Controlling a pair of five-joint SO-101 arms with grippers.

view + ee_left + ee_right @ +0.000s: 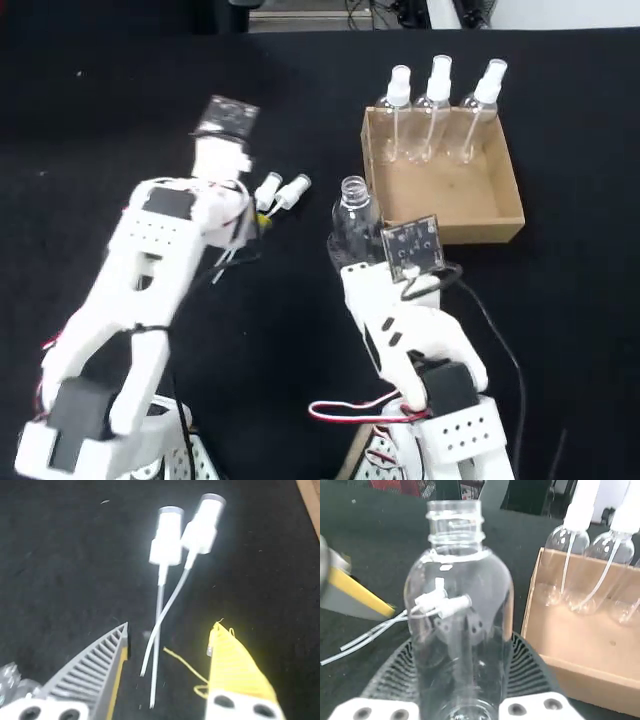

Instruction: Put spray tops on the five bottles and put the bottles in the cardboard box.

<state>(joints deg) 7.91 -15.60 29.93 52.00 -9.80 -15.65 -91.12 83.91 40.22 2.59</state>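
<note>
Two white spray tops [166, 535] [202, 527] lie side by side on the black table, their thin tubes running back between the fingers of my open left gripper [167, 645]. In the high view these spray tops [281, 190] sit just beyond the left gripper [257, 214]. My right gripper [465, 680] is shut on a clear bottle [462, 615], upright with its neck bare; this bottle [354, 212] stands beside the near left corner of the cardboard box [500, 215]. Three bottles with spray tops [435, 110] lean against the box's far wall.
The cardboard box [580, 655] lies close beside the held bottle, with capped bottles [565, 555] inside it. Black cloth covers the table [120, 120]. Red and white cables [345, 408] trail near the right arm's base.
</note>
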